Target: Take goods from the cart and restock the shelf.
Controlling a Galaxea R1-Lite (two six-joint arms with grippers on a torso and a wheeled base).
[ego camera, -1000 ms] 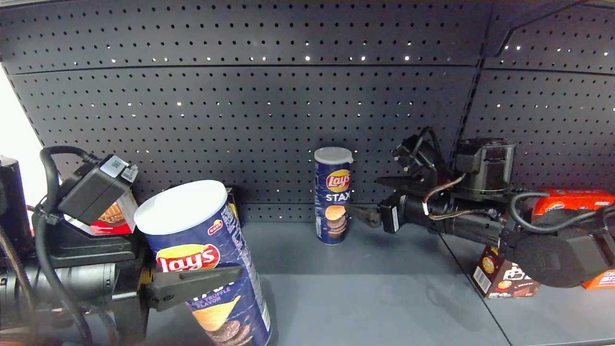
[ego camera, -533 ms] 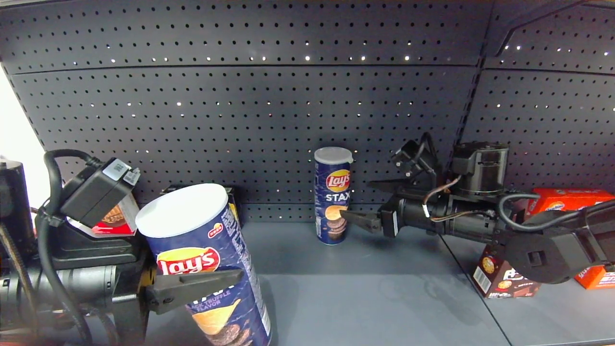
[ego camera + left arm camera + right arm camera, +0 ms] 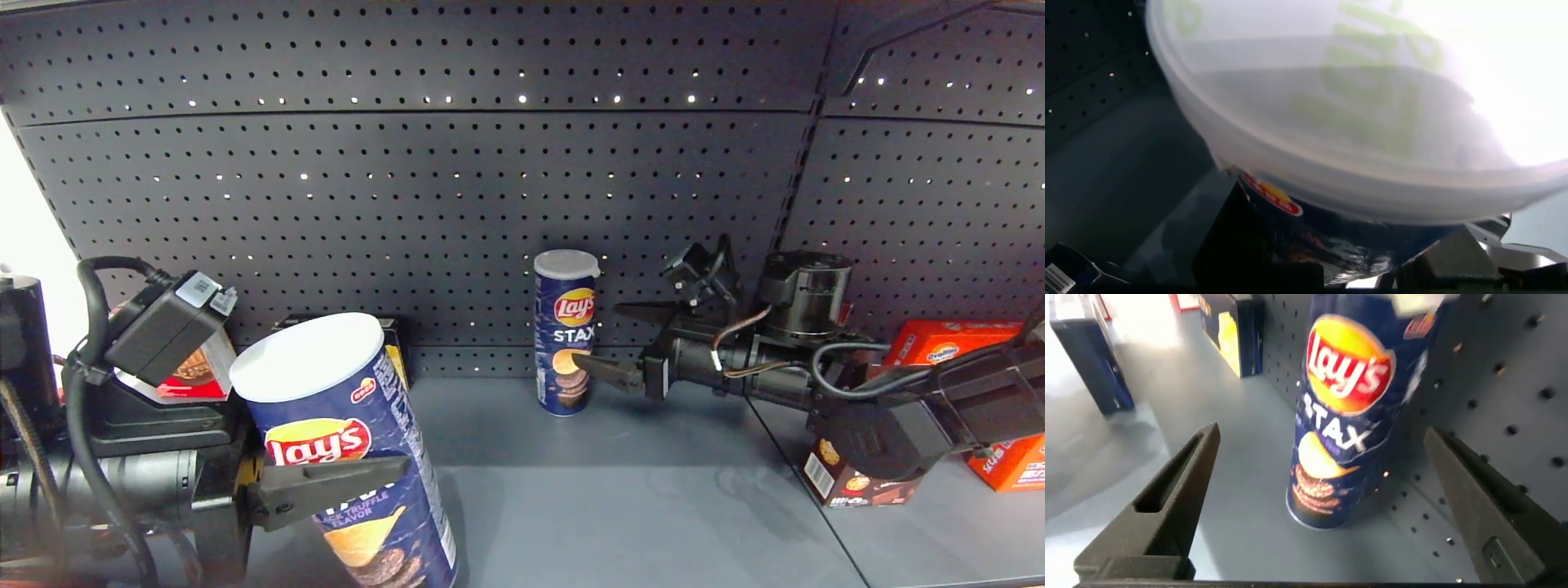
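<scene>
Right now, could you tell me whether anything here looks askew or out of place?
Only the chip can held in the left gripper looks askew: it leans, its lid toward the robot's left. The rear can stands upright.

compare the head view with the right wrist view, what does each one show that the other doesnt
The head view adds the left gripper clamped on the near chip can, tilted, plus an orange box and a brown box on the right of the shelf. The right wrist view adds a look from behind the right gripper: fingers spread wide, and a dark blue box farther along the shelf. Both share the far chip can, upright against the perforated back panel.
</scene>
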